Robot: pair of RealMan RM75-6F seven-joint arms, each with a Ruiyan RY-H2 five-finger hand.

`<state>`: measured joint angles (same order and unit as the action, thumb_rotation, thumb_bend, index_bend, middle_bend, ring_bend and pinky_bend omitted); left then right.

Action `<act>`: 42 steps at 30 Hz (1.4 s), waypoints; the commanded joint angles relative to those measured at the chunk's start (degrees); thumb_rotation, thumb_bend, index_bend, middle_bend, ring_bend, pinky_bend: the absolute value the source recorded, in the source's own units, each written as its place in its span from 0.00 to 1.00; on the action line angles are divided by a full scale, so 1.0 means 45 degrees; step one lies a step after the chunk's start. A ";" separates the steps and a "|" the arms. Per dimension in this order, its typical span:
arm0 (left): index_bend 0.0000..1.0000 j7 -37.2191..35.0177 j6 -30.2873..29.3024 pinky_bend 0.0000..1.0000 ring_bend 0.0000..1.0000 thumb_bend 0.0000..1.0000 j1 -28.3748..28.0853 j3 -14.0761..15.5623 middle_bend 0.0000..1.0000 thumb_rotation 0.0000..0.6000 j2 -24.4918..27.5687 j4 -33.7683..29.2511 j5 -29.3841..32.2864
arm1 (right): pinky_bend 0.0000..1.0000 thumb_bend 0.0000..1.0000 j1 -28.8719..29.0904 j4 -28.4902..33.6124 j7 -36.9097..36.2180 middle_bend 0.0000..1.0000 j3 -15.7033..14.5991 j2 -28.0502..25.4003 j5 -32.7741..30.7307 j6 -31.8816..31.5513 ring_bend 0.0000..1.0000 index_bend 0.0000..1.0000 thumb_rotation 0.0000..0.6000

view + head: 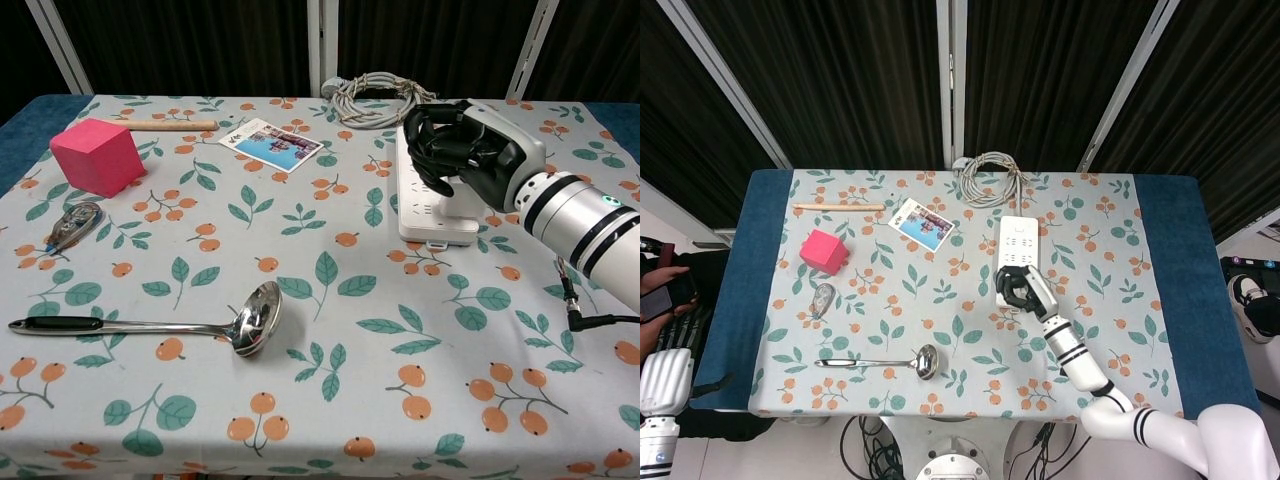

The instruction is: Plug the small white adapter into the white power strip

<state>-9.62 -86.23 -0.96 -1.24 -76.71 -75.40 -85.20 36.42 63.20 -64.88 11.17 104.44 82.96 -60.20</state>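
Right hand (462, 152) presses on small white adapter (462, 203) atop white power strip (418, 212)

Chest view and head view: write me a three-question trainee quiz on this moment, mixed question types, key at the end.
1. True or false: the right hand is over the near end of the power strip.
2. Which lies nearest the pink cube? A) wooden stick B) ladle C) coiled cable
3. Fill in: the photo card lies to the ____ of the power strip in the chest view.

Key: 1 true; 2 A; 3 left
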 commanded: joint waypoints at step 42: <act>0.06 0.0782 -0.0416 0.00 0.00 0.00 0.0056 -0.0127 0.00 1.00 0.0290 -0.0681 -0.0101 | 0.22 0.57 -0.3074 0.2911 0.6043 0.49 -0.1434 -0.5246 0.2018 -0.4728 0.29 0.45 1.00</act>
<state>-6.50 -87.95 -0.68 -1.72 -75.51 -78.14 -85.61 27.03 74.18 -51.10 8.09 86.85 89.33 -76.74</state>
